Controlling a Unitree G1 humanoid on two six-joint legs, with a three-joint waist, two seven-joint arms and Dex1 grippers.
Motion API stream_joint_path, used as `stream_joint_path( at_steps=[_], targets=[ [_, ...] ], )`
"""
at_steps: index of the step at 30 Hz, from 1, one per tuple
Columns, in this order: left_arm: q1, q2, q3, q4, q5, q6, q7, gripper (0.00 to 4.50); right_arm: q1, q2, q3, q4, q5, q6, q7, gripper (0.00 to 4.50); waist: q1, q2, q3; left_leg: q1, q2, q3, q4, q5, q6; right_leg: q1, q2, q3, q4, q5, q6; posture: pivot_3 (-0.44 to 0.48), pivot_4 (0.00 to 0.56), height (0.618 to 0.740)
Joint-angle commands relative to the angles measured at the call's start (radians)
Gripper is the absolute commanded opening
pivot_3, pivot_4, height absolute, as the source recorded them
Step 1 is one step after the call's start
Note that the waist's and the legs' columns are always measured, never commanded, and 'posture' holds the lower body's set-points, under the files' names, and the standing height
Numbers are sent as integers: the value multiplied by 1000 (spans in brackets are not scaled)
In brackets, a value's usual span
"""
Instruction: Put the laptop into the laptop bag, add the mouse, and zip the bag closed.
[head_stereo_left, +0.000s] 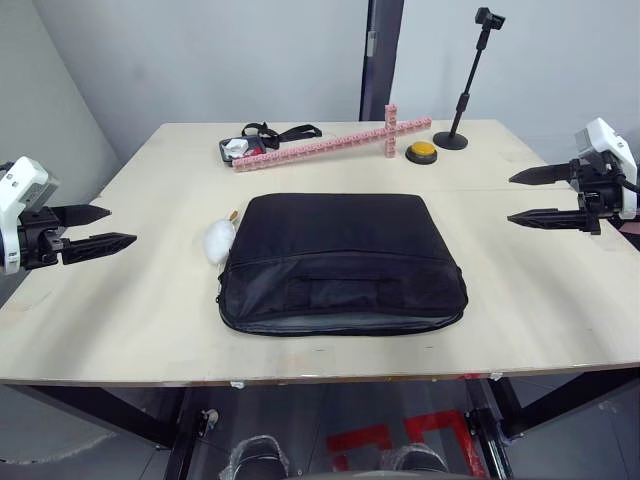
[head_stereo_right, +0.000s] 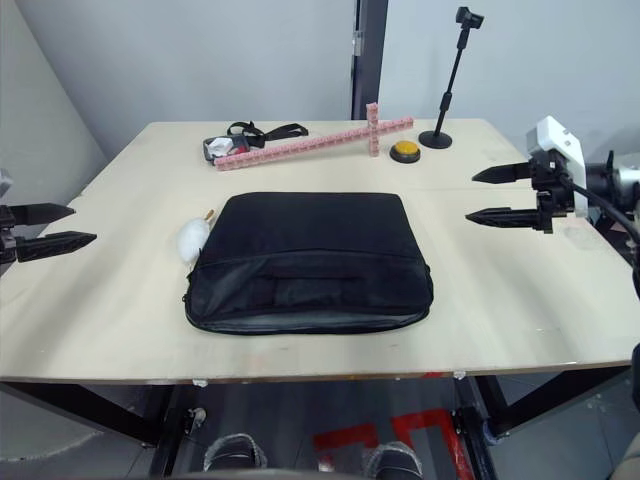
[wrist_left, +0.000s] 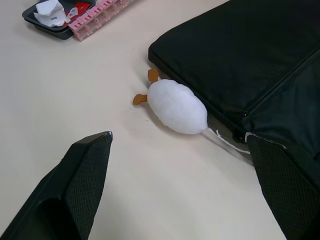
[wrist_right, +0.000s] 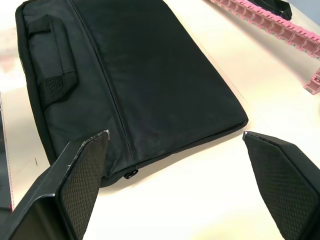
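Over the table's left edge, the left gripper (head_stereo_left: 98, 229) hovers with its two black fingers spread apart and nothing between them, pointing right toward the bag. Over the right side of the table (head_stereo_left: 130, 300), the right gripper (head_stereo_left: 522, 197) hangs likewise, fingers parted wide and empty, pointing left. Between them, at the table's middle, the laptop bag (head_stereo_left: 340, 262) lies flat, its handle strap and front pocket on the near side, and a grey strip shows along its near edge. Touching the bag's left edge sits a white fluffy plush toy (wrist_left: 177, 106) with orange ears. At the far side lie a long pink block strip (head_stereo_left: 330, 143), a small dark tray (head_stereo_left: 238, 150), a yellow button (head_stereo_left: 422, 151) and a black stand (head_stereo_left: 465, 90).
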Motion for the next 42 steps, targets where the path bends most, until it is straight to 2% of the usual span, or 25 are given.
stream_joint_path(
  at_steps=[1, 9, 13, 19, 20, 27, 33, 42],
  targets=[
    [-30, -24, 37, 2, -5, 6, 28, 4457, -27, 16, -23, -28, 15, -10, 42, 4500, 0, 0, 0, 0, 0, 0, 0, 0, 0, 0, 0, 0, 0, 0, 0, 0, 150, 740],
    [74, -146, 144, -65, -4, 23, 135, 4457, -53, 273, -74, -350, 206, 226, -186, 4500, -22, 0, 0, 0, 0, 0, 0, 0, 0, -1, 0, 0, 3, 0, 0, 0, 150, 740],
    [176, -226, 208, -147, -16, 46, 197, 4457, -54, 422, -25, -526, 265, 309, -312, 4500, -16, -1, -1, 0, 0, -1, 0, 0, 0, -1, 0, 0, 2, 0, 0, 0, 150, 740],
    [310, -374, 278, -327, -45, 89, 316, 4457, -74, 586, 56, -597, 238, 317, -431, 4500, -10, -2, -1, 0, 0, -1, -1, -3, -6, -1, 0, -1, 1, 0, -1, 0, 150, 740],
    [325, -395, 288, -358, -54, 100, 336, 4457, -77, 599, 68, -597, 230, 312, -438, 4500, -9, -2, -1, 0, 0, -1, -1, -6, -10, -1, 0, -1, 1, 0, -1, 0, 150, 740],
    [384, -486, 311, -468, -78, 118, 439, 4457, -87, 649, 128, -583, 192, 276, -432, 4500, -6, -3, -2, 1, 0, -2, -1, -6, -10, 0, 1, -1, 1, 0, 0, 0, 150, 740],
    [391, -489, 318, -474, -89, 115, 466, 4457, -88, 663, 144, -567, 177, 260, -427, 4500, -12, -3, -2, 1, 0, -2, -1, -6, -10, 0, 1, -1, 1, 0, 0, 0, 150, 740],
    [290, -467, 264, -429, -101, 130, 489, 4457, -51, 706, 211, -476, 77, 154, -408, 4500, -22, -3, -2, 1, 0, -2, -1, -6, -10, 0, 1, -1, 1, 0, 0, 0, 150, 740]
  ],
)
